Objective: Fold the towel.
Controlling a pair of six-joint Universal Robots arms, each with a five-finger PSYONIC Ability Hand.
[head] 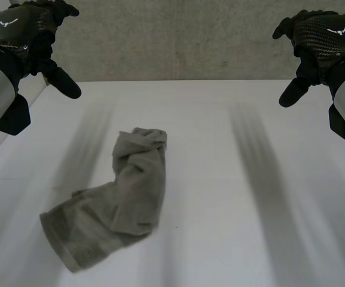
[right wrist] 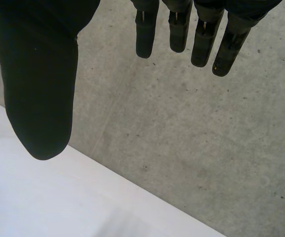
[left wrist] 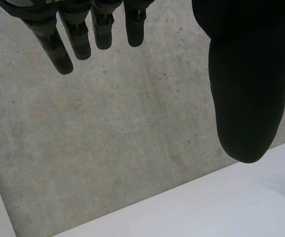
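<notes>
The white table (head: 238, 227) is stretching across the head view, with a grey concrete surface (head: 178, 42) running behind its far edge. The grey-green towel (head: 115, 206) is lying crumpled on the table, left of the middle and toward the near edge. Its far end is bunching up and its near end is lying flatter. The left hand (head: 26, 36) is hanging in the air above the table's far left, well apart from the towel, with its fingers (left wrist: 58, 49) reaching out straight, apart from the thumb, holding nothing. The right hand (head: 321, 39) is hanging above the far right, fingers (right wrist: 201, 47) likewise straight, grasping nothing.
</notes>
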